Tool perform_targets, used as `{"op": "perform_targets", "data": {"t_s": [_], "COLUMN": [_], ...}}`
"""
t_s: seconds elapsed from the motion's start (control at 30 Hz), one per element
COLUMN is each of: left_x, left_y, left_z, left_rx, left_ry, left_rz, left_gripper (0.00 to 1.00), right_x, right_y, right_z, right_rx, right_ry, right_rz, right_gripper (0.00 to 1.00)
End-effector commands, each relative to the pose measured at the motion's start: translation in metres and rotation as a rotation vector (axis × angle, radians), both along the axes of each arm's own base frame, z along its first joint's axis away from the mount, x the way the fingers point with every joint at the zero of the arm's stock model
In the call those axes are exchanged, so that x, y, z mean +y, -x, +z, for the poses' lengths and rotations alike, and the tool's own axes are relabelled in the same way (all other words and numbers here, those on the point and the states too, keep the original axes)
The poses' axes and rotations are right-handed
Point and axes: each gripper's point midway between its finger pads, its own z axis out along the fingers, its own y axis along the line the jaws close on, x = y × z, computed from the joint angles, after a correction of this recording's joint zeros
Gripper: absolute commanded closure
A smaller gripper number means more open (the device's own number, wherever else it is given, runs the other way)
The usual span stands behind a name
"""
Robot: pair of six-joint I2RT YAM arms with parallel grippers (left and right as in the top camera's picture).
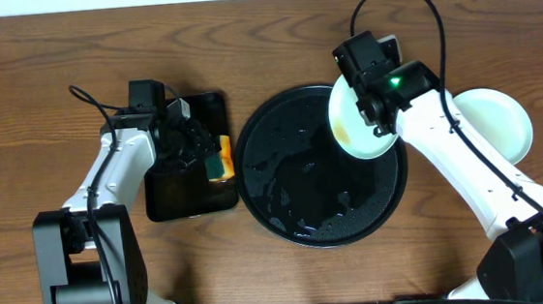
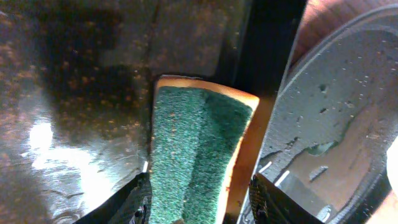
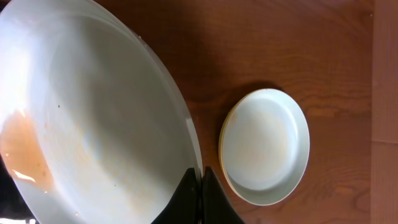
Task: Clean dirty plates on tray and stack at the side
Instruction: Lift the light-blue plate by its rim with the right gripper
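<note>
My right gripper is shut on the rim of a pale plate with a brown smear at its lower left. It holds that plate tilted above the right side of the wet round black tray. A single pale mint plate lies on the wood to the right. My left gripper stands open, its fingers either side of a green and yellow sponge that lies on the small tray's right edge.
The rectangular black tray under my left gripper is wet and speckled with brown. It sits close to the round tray's rim. Bare wooden table surrounds both trays.
</note>
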Motion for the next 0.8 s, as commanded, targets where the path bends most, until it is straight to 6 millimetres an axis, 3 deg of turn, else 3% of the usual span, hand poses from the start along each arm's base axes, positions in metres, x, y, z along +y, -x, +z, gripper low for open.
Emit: {"op": "perform_targets", "data": {"t_s": [0.0,0.2,0.43,0.77], "left_x": [0.011,0.012,0.011,0.005], "left_y": [0.002,0.005,0.010,0.008], "left_z": [-0.007,-0.012,-0.018,-0.016], "left_rx": [0.008,0.011,0.026,0.004], "left_ry": [-0.063,-0.076,-0.071,-0.043], "left_rz": [0.000,-0.008,-0.010,-0.041], "left_gripper": [0.47,0.46,0.44,0.40], "right_x": [-0.001,-0.002,-0.010,0.019], "right_y": [0.000,0.000,-0.004,-0.004], "right_z": [0.012,0.012,0.027,0.042], "right_rx": [-0.039,-0.043,-0.088,-0.172], "right_ry": [0.032,0.034,0.156,0.227], "right_rz": [0.003,-0.001,0.006,0.069], "right_gripper": [0.99,0.99,0.99,0.99]}}
